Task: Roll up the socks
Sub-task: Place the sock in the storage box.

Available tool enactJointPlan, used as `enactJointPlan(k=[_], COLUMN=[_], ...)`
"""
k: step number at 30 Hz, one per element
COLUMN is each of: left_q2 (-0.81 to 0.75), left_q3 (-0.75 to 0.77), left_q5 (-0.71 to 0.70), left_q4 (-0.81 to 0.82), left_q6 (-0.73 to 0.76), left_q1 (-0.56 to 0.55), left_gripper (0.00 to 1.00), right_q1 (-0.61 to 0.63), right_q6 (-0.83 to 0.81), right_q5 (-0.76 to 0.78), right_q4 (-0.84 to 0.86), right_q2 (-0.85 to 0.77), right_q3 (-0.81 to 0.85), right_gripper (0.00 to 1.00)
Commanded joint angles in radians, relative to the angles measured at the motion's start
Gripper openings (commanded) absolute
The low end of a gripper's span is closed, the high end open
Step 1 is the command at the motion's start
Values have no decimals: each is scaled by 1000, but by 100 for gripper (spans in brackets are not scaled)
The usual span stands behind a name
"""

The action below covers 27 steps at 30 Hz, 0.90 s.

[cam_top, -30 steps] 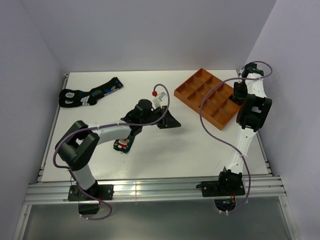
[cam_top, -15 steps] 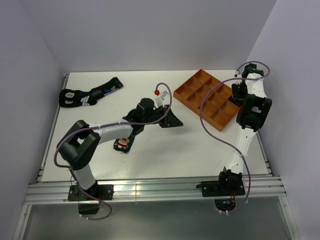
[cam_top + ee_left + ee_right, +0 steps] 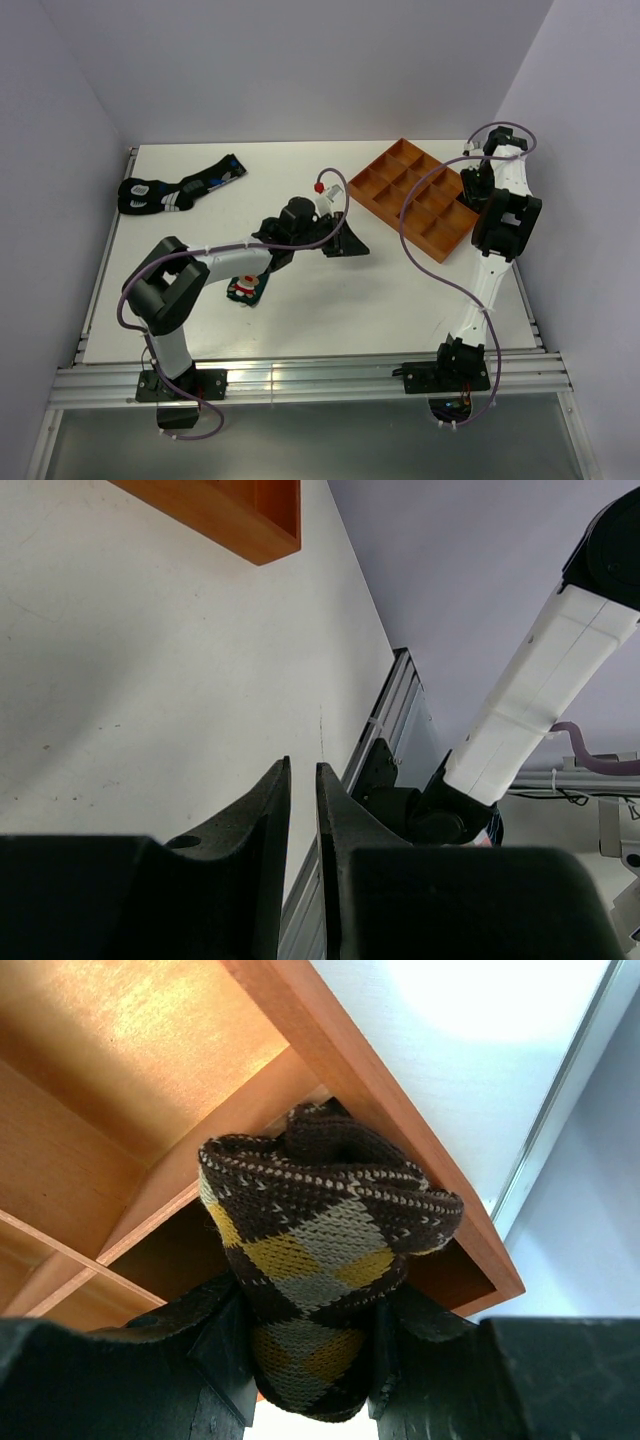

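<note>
Top external view: the teal sock [image 3: 245, 289] lies at 8 o'clock on the white table [image 3: 330, 300]. The left gripper [image 3: 345, 243] has its fingers almost together and empty. At 2 o'clock the right gripper [image 3: 310, 1345] pinches the rolled checkered sock [image 3: 320, 1220] over the orange tray [image 3: 350, 1070]. You're likely stowing it, so lower, then release. Pale walls [image 3: 300, 70] surround the table.
</note>
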Motion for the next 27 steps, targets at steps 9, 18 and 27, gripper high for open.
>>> enactJointPlan(k=[9,18,27], left_q2=[27,47,47], left_q3=[85,115,114], left_q5=[-19,-27,-30], left_q4=[-10,-37,-37], left_q6=[-1,2,4], left_q1=[-24,-31,-36], left_gripper=[21,21,22], right_q1=[5,8,6], right_q6=[-168,-218,-209], right_q5=[36,46,49], right_q4=[-132,-82,9], right_q2=[62,62,-22], right_q3=[-132,-199,-306], right_gripper=[0,0,21])
